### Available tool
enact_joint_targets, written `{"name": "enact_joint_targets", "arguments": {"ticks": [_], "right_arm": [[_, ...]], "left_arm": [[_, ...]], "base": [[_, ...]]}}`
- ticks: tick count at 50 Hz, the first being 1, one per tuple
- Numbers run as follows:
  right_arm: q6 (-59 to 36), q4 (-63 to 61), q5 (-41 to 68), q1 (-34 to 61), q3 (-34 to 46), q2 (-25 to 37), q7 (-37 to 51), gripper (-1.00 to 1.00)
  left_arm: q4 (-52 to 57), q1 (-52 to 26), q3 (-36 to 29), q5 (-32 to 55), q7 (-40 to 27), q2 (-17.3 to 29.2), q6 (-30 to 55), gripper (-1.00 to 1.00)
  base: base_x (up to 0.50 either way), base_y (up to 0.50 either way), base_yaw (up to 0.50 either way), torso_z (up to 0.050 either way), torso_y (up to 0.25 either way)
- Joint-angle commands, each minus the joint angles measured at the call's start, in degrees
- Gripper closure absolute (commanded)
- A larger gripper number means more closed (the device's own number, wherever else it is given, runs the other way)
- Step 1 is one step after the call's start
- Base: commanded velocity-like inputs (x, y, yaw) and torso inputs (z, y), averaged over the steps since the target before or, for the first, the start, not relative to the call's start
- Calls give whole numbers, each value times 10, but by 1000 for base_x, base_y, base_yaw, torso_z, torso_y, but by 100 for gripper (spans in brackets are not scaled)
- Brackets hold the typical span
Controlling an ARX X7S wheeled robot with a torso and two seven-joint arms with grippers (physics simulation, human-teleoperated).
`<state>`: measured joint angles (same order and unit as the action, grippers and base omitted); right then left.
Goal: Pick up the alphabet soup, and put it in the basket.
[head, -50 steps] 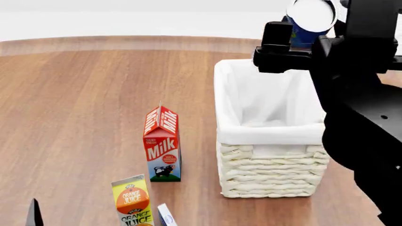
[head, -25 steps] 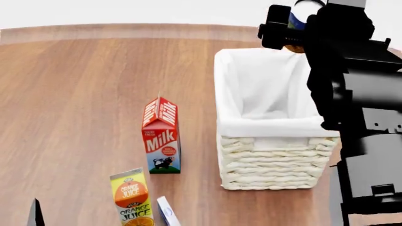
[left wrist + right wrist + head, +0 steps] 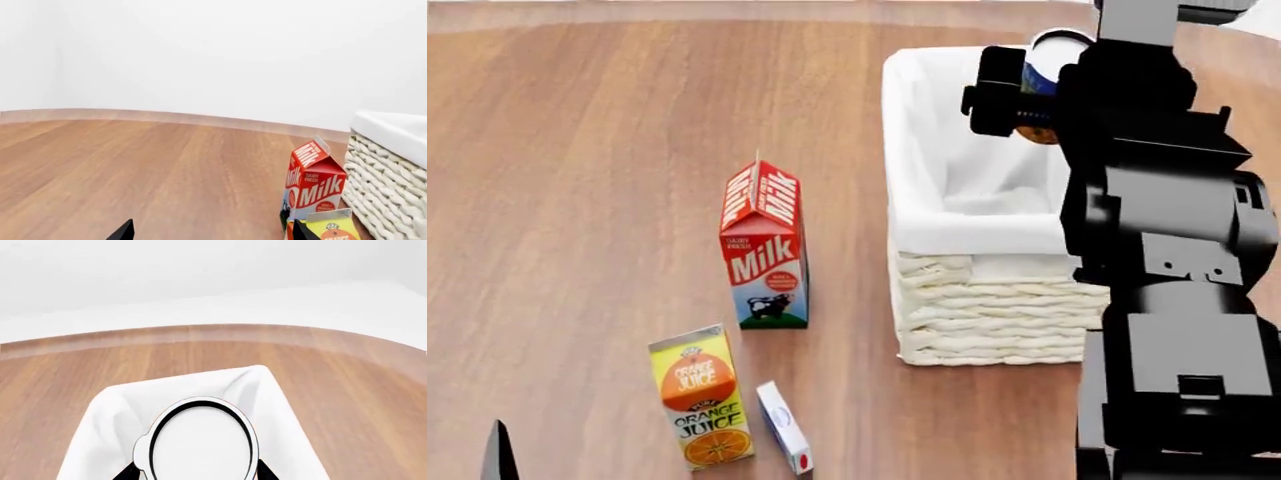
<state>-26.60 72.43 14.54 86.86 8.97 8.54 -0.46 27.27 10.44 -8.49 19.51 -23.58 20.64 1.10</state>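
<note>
The alphabet soup (image 3: 1044,62) is a small can with a blue label and a pale lid. My right gripper (image 3: 1034,85) is shut on it and holds it above the open basket (image 3: 988,300), over its far right part. In the right wrist view the can's white lid (image 3: 200,442) fills the space between the two dark fingertips, with the basket's white lining (image 3: 107,435) below. My left gripper (image 3: 210,232) is open and empty, low over the wood surface; only its fingertips show. One tip shows at the head view's bottom left (image 3: 497,455).
A milk carton (image 3: 763,245) stands left of the basket. An orange juice carton (image 3: 701,395) and a small white box (image 3: 783,427) lie nearer the front. In the left wrist view the milk carton (image 3: 312,185) and basket wall (image 3: 390,190) are at the side.
The head view has tilted down and the scene shifted. My right gripper with the can has moved from beyond the basket's far rim to above its inside. The left gripper has stayed put.
</note>
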Motion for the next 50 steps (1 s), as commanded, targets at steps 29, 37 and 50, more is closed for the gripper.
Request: {"name": "enact_joint_targets", "arguments": {"ticks": [29,37,50], "right_arm": [[7,25,-136,17,-112,-34,-82,100],[9,25,-138,14,-115,-35,-85,100],[16,25,-140,15,-121,-36,-87,100]], "left_arm": [[3,-1,15,3,8,-5,-2,-100],[2,-1,9,-17,-1,-6,-1,-100],[-8,-5,21,16,7,-4,-6,-100]], "base": [[0,0,0,0,-42],[0,0,0,1,-103],[0,0,0,1,-19]]}}
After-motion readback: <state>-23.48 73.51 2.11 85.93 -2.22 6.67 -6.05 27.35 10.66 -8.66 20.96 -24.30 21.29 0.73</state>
